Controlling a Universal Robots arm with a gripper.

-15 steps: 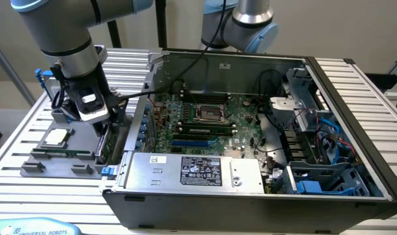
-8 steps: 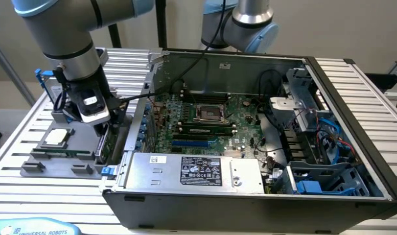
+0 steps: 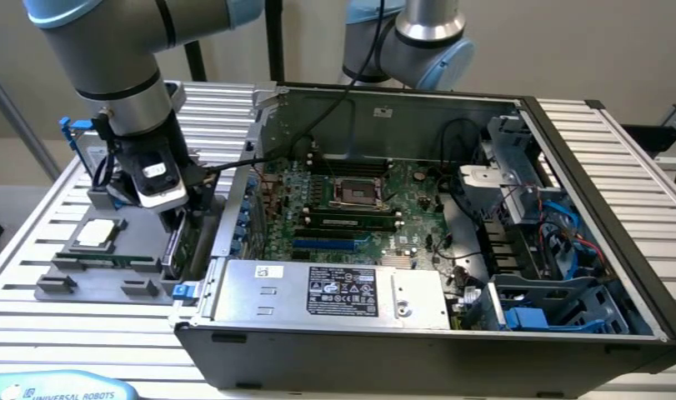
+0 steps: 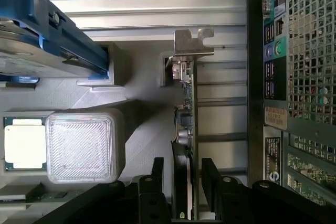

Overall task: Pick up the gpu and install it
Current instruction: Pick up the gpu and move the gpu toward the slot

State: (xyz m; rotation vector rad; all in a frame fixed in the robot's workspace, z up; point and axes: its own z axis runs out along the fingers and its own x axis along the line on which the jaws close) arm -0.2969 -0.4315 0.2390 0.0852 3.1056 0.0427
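Observation:
The gpu (image 4: pixel 187 124) stands on its edge in a slot of the grey holder tray (image 3: pixel 87 287), its silver bracket (image 4: pixel 191 43) at the end away from my fingers. My gripper (image 4: pixel 184 182) is lowered over the card, one black finger on each side with a small gap to each face, so it is open around the card. In the exterior view my gripper (image 3: pixel 182 218) hangs just outside the computer case's left wall, and the gpu (image 3: pixel 178 248) shows as a dark thin edge beneath it.
The open computer case (image 3: pixel 604 167) lies at the exterior view's right, motherboard (image 3: pixel 349 200) exposed. On the holder sit a processor chip (image 3: pixel 98 233), a memory stick (image 3: pixel 115 260) and a hard drive in a blue frame (image 4: pixel 31 51). A second arm (image 3: pixel 427 42) stands behind the case.

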